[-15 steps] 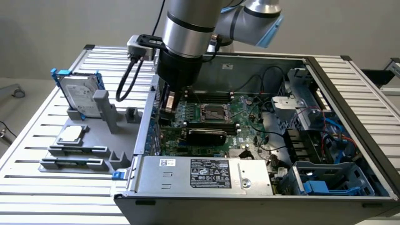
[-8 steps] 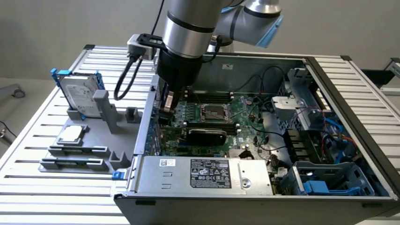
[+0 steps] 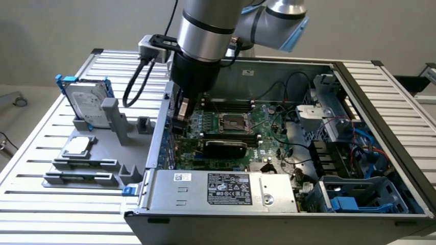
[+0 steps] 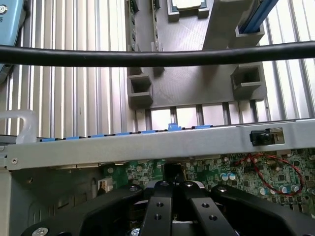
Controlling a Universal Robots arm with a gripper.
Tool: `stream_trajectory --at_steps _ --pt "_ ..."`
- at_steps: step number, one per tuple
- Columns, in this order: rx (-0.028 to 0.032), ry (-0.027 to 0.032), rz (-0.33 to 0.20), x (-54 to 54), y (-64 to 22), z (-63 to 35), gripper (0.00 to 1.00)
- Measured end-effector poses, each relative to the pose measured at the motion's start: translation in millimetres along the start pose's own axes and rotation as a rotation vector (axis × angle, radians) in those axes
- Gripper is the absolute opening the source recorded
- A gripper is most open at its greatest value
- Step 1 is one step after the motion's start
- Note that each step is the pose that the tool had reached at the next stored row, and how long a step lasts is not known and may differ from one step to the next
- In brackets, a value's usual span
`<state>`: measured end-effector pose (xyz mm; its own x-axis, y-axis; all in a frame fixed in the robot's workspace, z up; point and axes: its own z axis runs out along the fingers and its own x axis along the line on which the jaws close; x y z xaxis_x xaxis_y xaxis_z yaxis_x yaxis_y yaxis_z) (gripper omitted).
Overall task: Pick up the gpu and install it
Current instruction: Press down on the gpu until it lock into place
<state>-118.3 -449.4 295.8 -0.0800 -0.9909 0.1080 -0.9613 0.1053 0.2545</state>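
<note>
Progress seems far along: the gpu [image 3: 225, 148] is not on the tray [image 3: 102, 148] but inside the case [image 3: 381, 102], where its black cooler shows on the board [image 3: 272, 127], just below the processor socket; the picking is done, and the card appears to stand in its slot. Whether it sits fully down cannot be told from here (its lower edge is hidden), so the seating may be the part that is left. The gripper [image 3: 179, 122] hangs low inside the case, near the wall on the exterior view's left and beside the gpu, not on it; in the wrist view the gripper [image 4: 172, 184] has its fingers pressed together, and nothing is seen held between them.

On the tray stand a hard drive [image 3: 89, 102] and a processor chip [image 3: 77, 145]; a power supply [image 3: 218, 189] fills the case's near side. The case wall is close beside the gripper; a black cable [image 4: 147, 56] crosses the wrist view.
</note>
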Motion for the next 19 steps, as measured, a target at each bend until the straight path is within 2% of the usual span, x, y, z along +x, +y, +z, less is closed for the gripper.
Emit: stream_trajectory --at_steps 6,19 --pt "-0.0051 0.0006 -0.001 0.3 -0.2 -3.5 0.11" --pt "-0.0054 0.0034 0.0 0.1 -1.2 -2.7 0.11"
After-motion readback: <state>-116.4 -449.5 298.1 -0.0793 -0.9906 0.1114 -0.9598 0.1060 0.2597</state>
